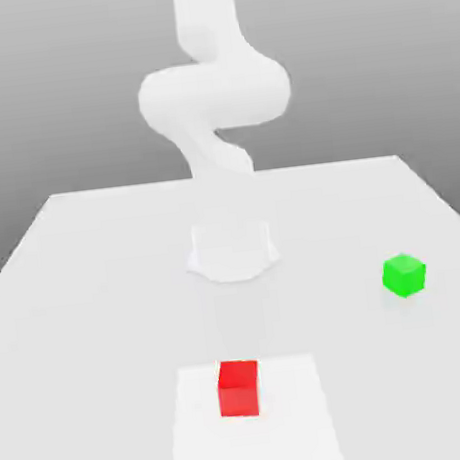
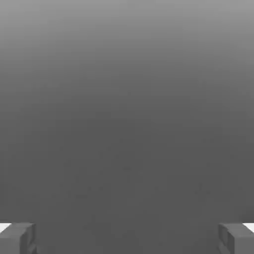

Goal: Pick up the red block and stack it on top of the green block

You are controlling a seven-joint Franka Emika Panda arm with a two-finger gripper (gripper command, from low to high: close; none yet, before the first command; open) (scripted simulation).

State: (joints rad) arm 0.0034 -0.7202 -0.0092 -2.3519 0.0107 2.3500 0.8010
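Two small cubes are set on a wide pale table (image 1: 90, 290), with nothing else on its surface apart from the base of a white robot arm (image 1: 214, 95). The arm, the largest thing in the scene, is seen in the exterior view rising from a round base at the middle of the table and coiling upward. A lighter square patch (image 1: 296, 418) is marked on the table near the front edge, and the red block (image 1: 239, 388) is placed on it, upright and square to the view. The green block (image 1: 404, 275), which looks slightly smaller, is found well apart from it, farther back and toward the exterior view's right. In the hand view the end effector (image 2: 127, 238) is shown with its two grey fingertips (image 2: 17, 238) spread wide, one at each lower corner, and nothing is held between them; only plain grey background is seen beyond them, so the hand is judged to be raised and pointed away from the table. The task is judged to be at its very start, with neither block touched. For the reach to be done well, the hand should be turned to face downward and brought directly over the red block, the fingers kept wide and lined up with two opposite flat faces, and lowered until the cube sits centred between them before any closing is attempted.
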